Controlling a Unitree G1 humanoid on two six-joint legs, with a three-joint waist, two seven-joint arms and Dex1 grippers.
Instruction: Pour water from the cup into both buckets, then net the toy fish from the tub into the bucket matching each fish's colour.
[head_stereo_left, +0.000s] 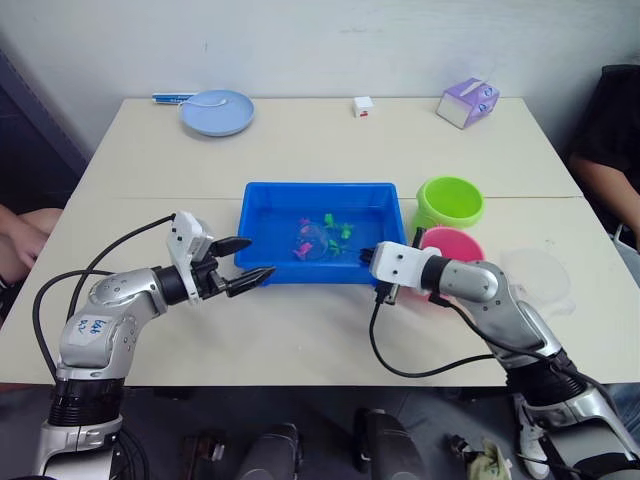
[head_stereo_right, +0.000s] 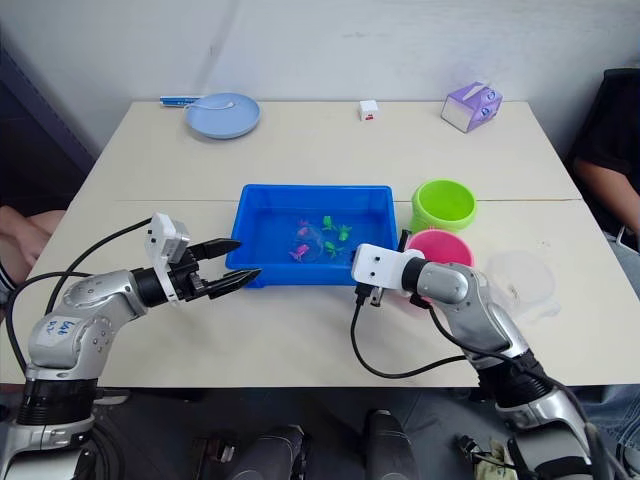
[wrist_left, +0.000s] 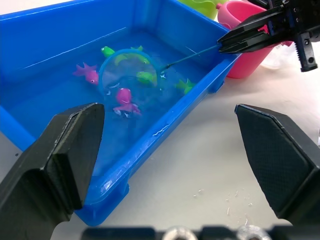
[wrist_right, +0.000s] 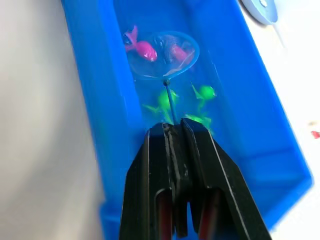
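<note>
Head camera first: the blue tub (head_stereo_left: 262, 232) sits mid-table with the toy fish (head_stereo_left: 340, 232) in its water, the green bucket (head_stereo_left: 450, 201) and pink bucket (head_stereo_left: 452, 244) just to its right, the clear cup (head_stereo_left: 538, 275) further right. The left gripper (head_stereo_left: 243, 262) hovers at the tub's near-left corner, fingers spread, holding nothing. The right gripper (head_stereo_left: 366, 253) reaches over the tub's near-right edge.

Left wrist now: the net (wrist_left: 129, 75) has its blue hoop down in the water, a green fish inside it, a magenta fish (wrist_left: 125, 101) at its rim.

Right wrist: fingers pressed together, pinching the net's thin handle (wrist_right: 170, 106), hoop beside a pink fish (wrist_right: 142, 47).
</note>
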